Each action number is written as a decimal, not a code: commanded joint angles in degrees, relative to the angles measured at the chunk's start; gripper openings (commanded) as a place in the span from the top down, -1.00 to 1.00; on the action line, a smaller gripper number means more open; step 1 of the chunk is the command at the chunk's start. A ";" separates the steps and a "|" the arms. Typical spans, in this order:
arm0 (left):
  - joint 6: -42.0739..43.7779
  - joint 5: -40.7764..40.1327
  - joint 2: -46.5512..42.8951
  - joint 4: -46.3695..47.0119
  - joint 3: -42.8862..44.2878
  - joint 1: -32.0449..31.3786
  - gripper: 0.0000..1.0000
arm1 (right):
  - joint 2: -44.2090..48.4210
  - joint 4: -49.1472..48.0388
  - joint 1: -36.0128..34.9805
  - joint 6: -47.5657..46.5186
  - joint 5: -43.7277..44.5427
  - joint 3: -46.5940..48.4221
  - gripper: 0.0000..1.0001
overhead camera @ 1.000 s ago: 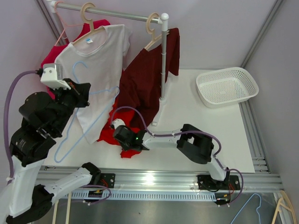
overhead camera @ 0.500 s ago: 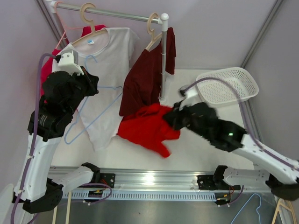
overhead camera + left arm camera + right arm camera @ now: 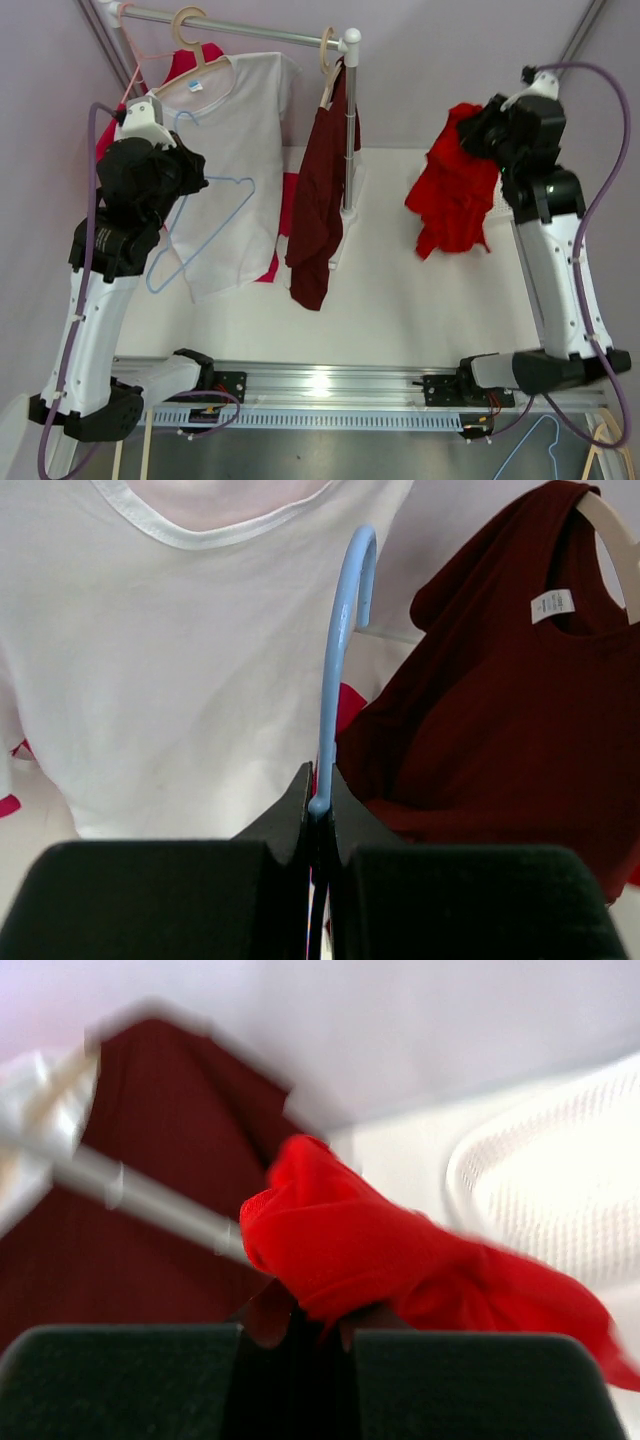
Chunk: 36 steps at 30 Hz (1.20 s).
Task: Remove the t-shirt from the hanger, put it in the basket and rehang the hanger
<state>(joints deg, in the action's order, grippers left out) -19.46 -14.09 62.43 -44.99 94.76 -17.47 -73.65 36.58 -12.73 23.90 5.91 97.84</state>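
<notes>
Cloth hung straight down below the right tool (image 3: pixel 480 128) in the overhead view: the red t-shirt (image 3: pixel 455 200), clamped at its top, drooped lengthwise, well apart from the bare blue hanger (image 3: pixel 230 181) pinched in the left tool (image 3: pixel 190 172). From the left wrist, jaws were together on the hanger's stem under its hook, a white shirt (image 3: pixel 180 660) beyond. From the right wrist, jaws gripped bunched red fabric, the basket (image 3: pixel 540 1200) off to that tool's right, so the right arm seemed placed to drop it there.

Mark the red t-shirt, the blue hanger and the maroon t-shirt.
red t-shirt (image 3: pixel 455 195), top view, middle of the hanging cloth.
blue hanger (image 3: pixel 333 680), left wrist view, shaft of hook.
maroon t-shirt (image 3: pixel 315 220), top view, mid body.
</notes>
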 commanded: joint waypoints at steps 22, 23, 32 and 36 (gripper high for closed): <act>6.36 3.98 6.38 16.51 3.15 1.65 0.99 | -30.85 -5.20 30.05 6.95 -24.54 29.61 1.00; 6.54 5.11 6.82 17.47 3.32 2.09 0.99 | -30.77 -5.20 29.79 6.60 -24.28 27.95 1.00; 9.09 13.03 7.70 26.53 0.16 3.32 0.99 | -34.54 2.60 28.47 1.24 -11.55 20.87 -0.93; 10.58 13.82 8.67 29.69 -0.10 3.32 0.99 | -35.69 5.88 27.15 -0.70 -7.06 27.57 -0.99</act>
<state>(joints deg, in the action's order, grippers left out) -11.40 -2.98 71.24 -21.93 94.56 -14.59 -111.18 40.84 15.31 25.80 -5.30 118.91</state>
